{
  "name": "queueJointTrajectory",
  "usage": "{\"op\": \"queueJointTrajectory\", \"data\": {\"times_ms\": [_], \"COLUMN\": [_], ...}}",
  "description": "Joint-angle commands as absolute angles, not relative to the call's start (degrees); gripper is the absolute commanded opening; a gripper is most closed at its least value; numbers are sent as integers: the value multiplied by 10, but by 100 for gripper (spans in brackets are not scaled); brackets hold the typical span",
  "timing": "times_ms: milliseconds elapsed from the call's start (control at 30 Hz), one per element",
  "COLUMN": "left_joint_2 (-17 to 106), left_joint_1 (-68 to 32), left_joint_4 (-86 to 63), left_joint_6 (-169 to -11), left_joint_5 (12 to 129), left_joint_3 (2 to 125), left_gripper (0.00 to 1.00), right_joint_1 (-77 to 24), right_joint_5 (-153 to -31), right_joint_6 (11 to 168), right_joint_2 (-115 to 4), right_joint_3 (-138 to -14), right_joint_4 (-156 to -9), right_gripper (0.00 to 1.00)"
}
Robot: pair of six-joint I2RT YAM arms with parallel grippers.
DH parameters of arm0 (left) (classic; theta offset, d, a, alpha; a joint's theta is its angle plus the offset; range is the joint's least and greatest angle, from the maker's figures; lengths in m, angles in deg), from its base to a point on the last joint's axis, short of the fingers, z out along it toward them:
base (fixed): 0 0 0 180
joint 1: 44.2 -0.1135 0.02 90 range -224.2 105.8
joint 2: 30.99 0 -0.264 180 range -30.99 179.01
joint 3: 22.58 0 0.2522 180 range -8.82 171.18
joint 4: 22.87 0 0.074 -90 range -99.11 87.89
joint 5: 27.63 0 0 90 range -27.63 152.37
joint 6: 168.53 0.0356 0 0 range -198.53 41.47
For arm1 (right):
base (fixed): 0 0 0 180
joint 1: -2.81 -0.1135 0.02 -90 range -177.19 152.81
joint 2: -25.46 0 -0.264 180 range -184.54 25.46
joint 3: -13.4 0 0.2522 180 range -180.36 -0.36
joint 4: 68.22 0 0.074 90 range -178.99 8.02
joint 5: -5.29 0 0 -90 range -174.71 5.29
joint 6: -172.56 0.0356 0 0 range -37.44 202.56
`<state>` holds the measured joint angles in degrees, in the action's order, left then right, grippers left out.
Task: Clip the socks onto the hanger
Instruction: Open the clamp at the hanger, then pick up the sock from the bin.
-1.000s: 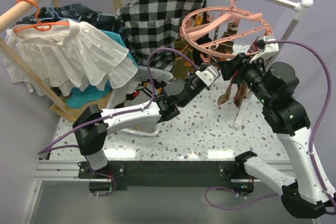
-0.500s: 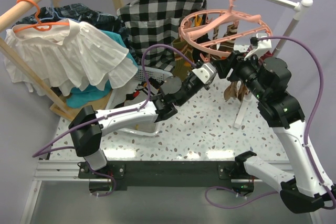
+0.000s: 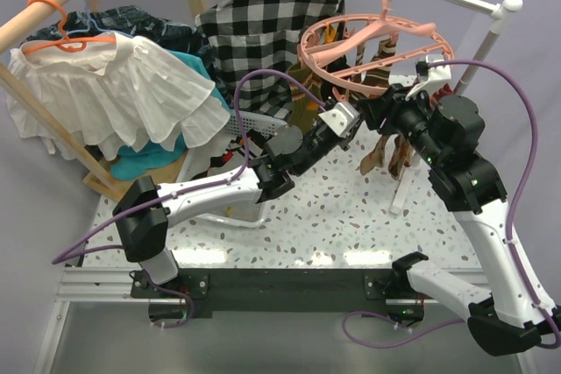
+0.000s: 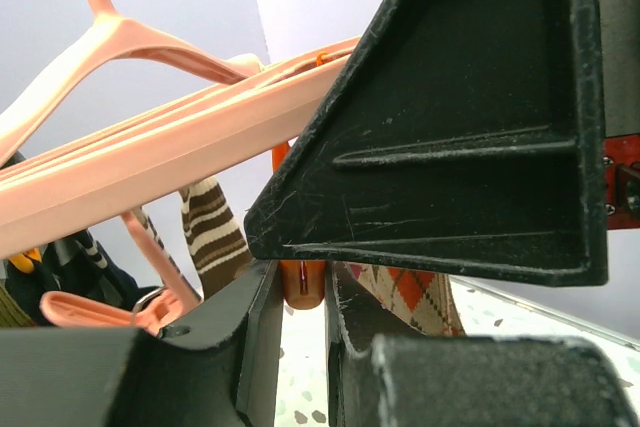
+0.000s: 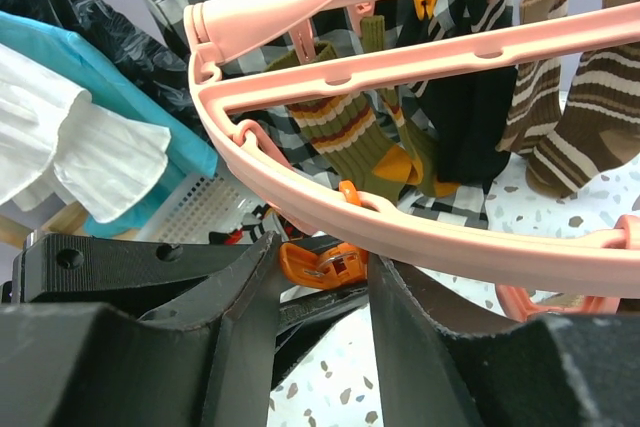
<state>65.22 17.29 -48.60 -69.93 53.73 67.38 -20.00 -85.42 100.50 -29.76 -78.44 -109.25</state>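
The salmon-pink ring hanger (image 3: 377, 41) hangs from the rail; it also shows in the left wrist view (image 4: 150, 147) and the right wrist view (image 5: 450, 57). My left gripper (image 3: 349, 120) (image 4: 303, 292) is shut on an orange clip peg (image 4: 303, 282) under the ring's near edge. My right gripper (image 3: 379, 116) (image 5: 320, 277) is shut on the same peg (image 5: 325, 265). An argyle sock (image 3: 386, 153) (image 4: 415, 297) hangs beside the grippers, its top hidden. Olive (image 5: 350, 137), black (image 5: 470, 117) and brown striped (image 5: 590, 137) socks hang from the ring.
A checked shirt (image 3: 250, 32) hangs behind the ring. A white mesh basket (image 3: 254, 124) stands left of the grippers. A white blouse (image 3: 114, 85) on an orange coat hanger (image 3: 61, 37) hangs at far left. A white rack post (image 3: 408, 190) stands by the right arm.
My left gripper has stayed at the ring's near edge. My right gripper has shifted a little left, and the argyle sock has swung left with it.
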Motion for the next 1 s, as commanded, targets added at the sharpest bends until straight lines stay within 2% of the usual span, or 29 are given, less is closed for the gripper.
{"op": "queueJointTrajectory", "data": {"times_ms": [0,167,333,533,767,967], "left_joint_2": [623,612,594,575,517,449], "left_joint_1": [178,177,177,177,177,146], "left_joint_4": [-484,-479,-475,-451,-419,-331], "left_joint_6": [-727,-739,-755,-756,-742,-781], "left_joint_5": [569,561,556,529,492,446], "left_joint_3": [674,665,654,644,579,525], "left_gripper": [17,26,43,58,76,80], "right_joint_1": [-200,-199,-199,-200,-199,-200], "right_joint_5": [-857,-853,-849,-848,-848,-834], "right_joint_6": [1004,1001,1001,1001,1010,1008], "right_joint_2": [-297,-293,-290,-291,-300,-303], "right_joint_3": [-778,-772,-767,-767,-775,-774], "right_joint_4": [-1025,-1024,-1024,-1025,-1038,-1047], "right_gripper": [21,9,0,0,0,0]}}
